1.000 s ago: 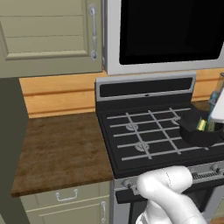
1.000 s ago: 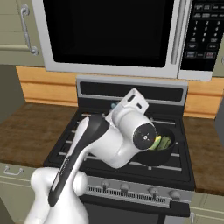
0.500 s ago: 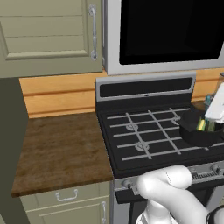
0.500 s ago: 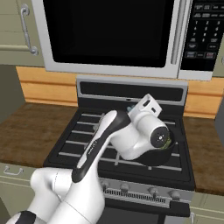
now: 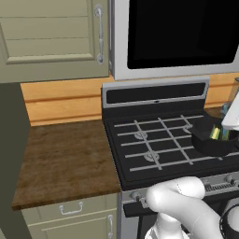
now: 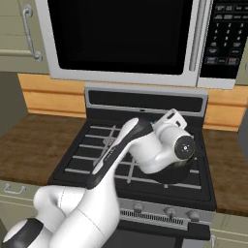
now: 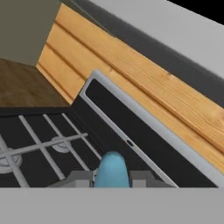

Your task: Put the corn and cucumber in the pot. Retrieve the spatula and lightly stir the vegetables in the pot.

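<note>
The black pot (image 5: 210, 142) sits on the stove's right front burner. Inside it the yellow corn (image 5: 214, 133) shows, with a dark green bit beside it that looks like the cucumber (image 5: 224, 135). In the hand view my gripper (image 7: 111, 180) is shut on the light-blue spatula (image 7: 111, 168), whose rounded end rises between the two fingertips (image 7: 81, 178); its blade is hidden. In the right base view my white hand (image 6: 172, 143) hangs right over the pot (image 6: 169, 175) and covers most of it. The hand's edge (image 5: 232, 114) shows above the pot at the far right.
The black gas stove (image 5: 154, 149) has grey grates and a raised back panel (image 7: 131, 140). A brown counter (image 5: 60, 163) lies to its left, a microwave (image 6: 126, 38) hangs above, and wood panelling (image 7: 131, 74) runs behind. Another counter (image 6: 230, 169) lies right of the stove.
In the right base view the hand has shifted slightly to the right, staying over the pot. The pot and vegetables have stayed put.
</note>
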Available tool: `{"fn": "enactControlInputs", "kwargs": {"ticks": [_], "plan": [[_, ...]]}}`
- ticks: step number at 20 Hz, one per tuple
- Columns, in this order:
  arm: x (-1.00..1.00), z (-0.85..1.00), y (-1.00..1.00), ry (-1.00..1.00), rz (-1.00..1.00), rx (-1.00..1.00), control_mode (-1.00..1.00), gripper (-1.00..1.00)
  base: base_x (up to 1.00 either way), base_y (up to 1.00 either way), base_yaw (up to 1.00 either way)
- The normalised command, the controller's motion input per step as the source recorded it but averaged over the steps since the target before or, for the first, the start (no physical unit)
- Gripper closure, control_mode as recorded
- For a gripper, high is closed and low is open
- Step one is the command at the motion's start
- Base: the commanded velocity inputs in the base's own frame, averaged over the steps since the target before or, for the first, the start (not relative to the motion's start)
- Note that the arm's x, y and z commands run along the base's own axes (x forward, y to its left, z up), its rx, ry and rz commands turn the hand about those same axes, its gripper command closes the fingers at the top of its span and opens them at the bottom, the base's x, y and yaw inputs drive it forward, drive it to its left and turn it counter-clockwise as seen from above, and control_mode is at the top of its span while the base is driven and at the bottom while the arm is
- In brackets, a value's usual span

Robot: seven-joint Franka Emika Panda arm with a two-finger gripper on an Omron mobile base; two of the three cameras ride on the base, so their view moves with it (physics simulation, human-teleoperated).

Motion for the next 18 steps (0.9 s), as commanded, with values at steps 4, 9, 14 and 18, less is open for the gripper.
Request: {"fn": "enactControlInputs", "kwargs": {"ticks": [4,9,14,18], "plan": [[0.20,-0.12,0.00,0.04,0.00,0.06,-1.00,1.00,0.00,0.00,0.00],[0.02,-0.12,-0.06,0.00,0.00,0.06,-1.00,1.00,0.00,0.00,0.00],[0.20,-0.28,-0.13,-0.01,0.01,0.02,-1.00,1.00,0.00,0.00,0.00],[0.40,-0.25,-0.11,0.00,0.07,0.07,-1.00,1.00,0.00,0.00,0.00]]}}
